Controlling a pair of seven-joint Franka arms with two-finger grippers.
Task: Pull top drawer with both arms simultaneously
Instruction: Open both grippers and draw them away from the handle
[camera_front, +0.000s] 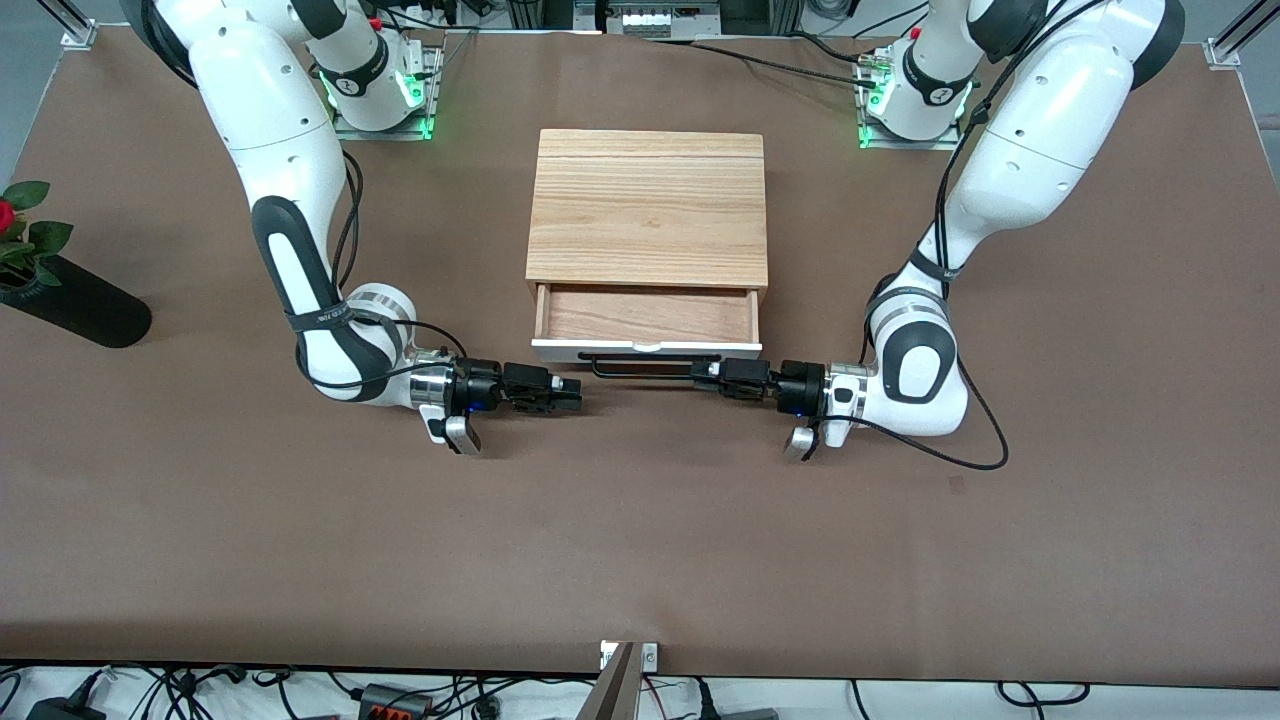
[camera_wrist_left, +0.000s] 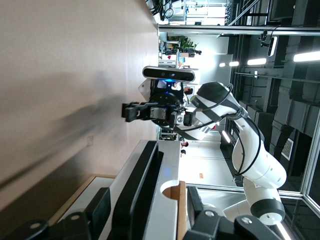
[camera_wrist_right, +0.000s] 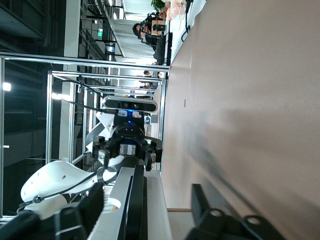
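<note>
The top drawer (camera_front: 645, 316) of the light-wood cabinet (camera_front: 648, 210) stands partly pulled out, showing its wood inside, its white front panel and its black bar handle (camera_front: 650, 364). My left gripper (camera_front: 714, 371) is open at the handle's end toward the left arm's end of the table. In the left wrist view (camera_wrist_left: 147, 210) its fingers (camera_wrist_left: 100, 206) stand apart on either side of the handle (camera_wrist_left: 140, 185). My right gripper (camera_front: 574, 391) is open, just off the handle's other end. In the right wrist view (camera_wrist_right: 147, 210) the handle (camera_wrist_right: 136, 200) runs away between its spread fingers (camera_wrist_right: 200, 200).
A black vase (camera_front: 75, 300) with a red flower lies near the table's edge at the right arm's end. Each wrist view shows the other arm's gripper farther off: the right gripper (camera_wrist_left: 132, 111) and the left gripper (camera_wrist_right: 127, 150). Brown tabletop (camera_front: 640, 540) lies nearer the front camera.
</note>
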